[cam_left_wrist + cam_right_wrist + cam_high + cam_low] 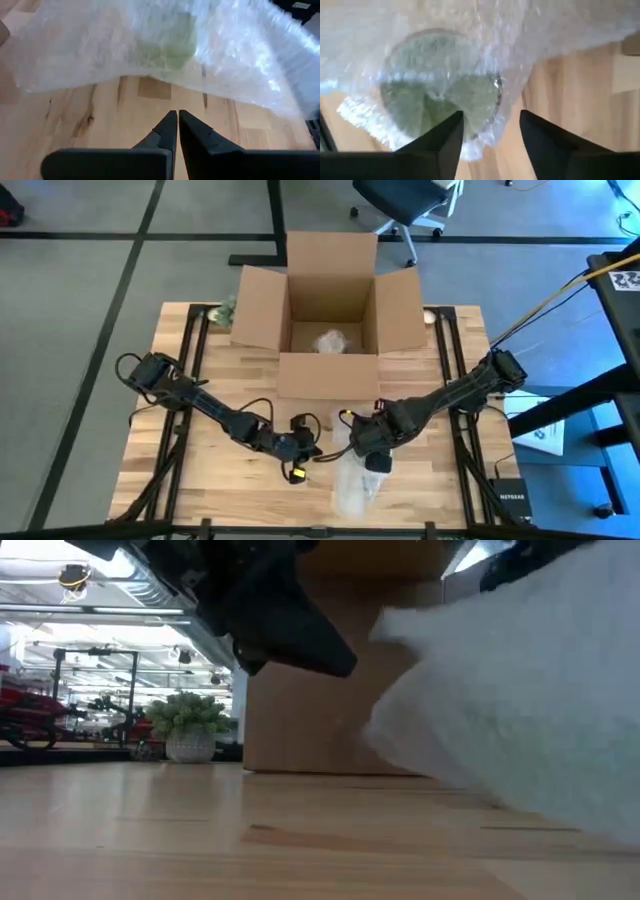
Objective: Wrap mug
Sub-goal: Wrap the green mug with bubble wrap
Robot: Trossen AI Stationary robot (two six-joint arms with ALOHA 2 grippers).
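Wooden table (200, 380) carries an open cardboard box (330, 315) at its far edge, with a pale wrapped bundle (330, 340) on the box floor. Near the front edge, about mid-width, lies a sheet of bubble wrap (358, 480) with the green mug (440, 97) under or inside it; the mug's open mouth faces the right wrist camera, so I judge its long axis runs roughly along that gripper's line of approach. Right gripper (490, 132) is right over the mug, fingers spread apart and straddling the rim, gripping nothing that I can see. Left gripper (177, 127) sits just beside the wrap on its left side, fingers pressed together, empty, tips aimed at the wrap's edge with bare wood between. Right arm is nearer the mug; left is nearer the loose wrap edge.
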